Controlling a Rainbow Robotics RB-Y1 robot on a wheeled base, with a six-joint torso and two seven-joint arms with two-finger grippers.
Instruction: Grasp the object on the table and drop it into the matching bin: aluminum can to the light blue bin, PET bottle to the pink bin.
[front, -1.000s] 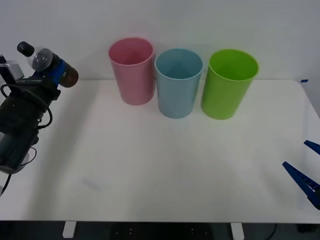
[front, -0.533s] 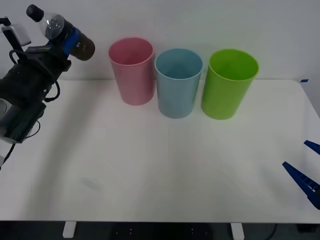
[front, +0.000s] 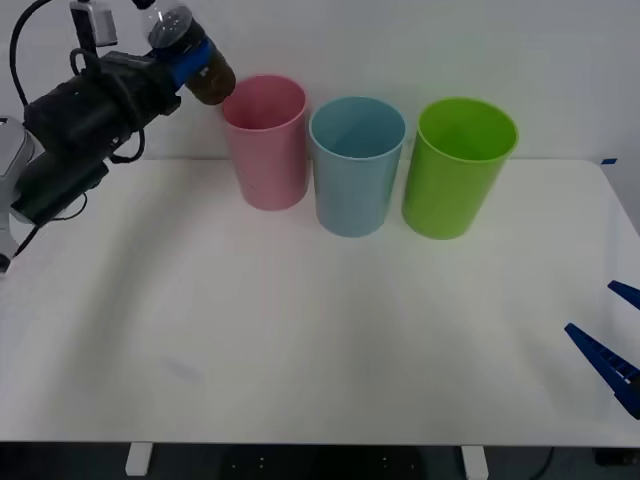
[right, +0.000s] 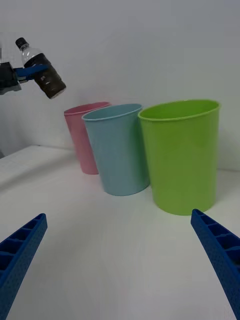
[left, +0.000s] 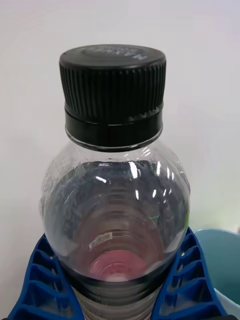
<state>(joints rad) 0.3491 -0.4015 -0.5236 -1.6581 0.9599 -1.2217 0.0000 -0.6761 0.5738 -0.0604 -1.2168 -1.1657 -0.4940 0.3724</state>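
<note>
The PET bottle (front: 190, 52), clear with a dark brown label and a black cap, hangs tilted in the air, its base just left of the pink bin's (front: 265, 140) rim. My left gripper (front: 188, 55) is shut on it around its middle. The left wrist view looks along the PET bottle (left: 115, 200) from cap to base, with blue fingers (left: 190, 280) on both sides. From the right wrist view the PET bottle (right: 42, 75) is up and to the left of the pink bin (right: 85, 137). The light blue bin (front: 356, 165) stands beside the pink one. My right gripper (front: 612, 345) rests open at the table's right edge.
A green bin (front: 456, 165) stands to the right of the light blue one, the three in a row at the back of the white table (front: 320, 330). A wall rises right behind the bins.
My left arm has lifted the bottle and carried it to the right, from the table's far left to the pink bin's rim. The right arm has stayed put.
</note>
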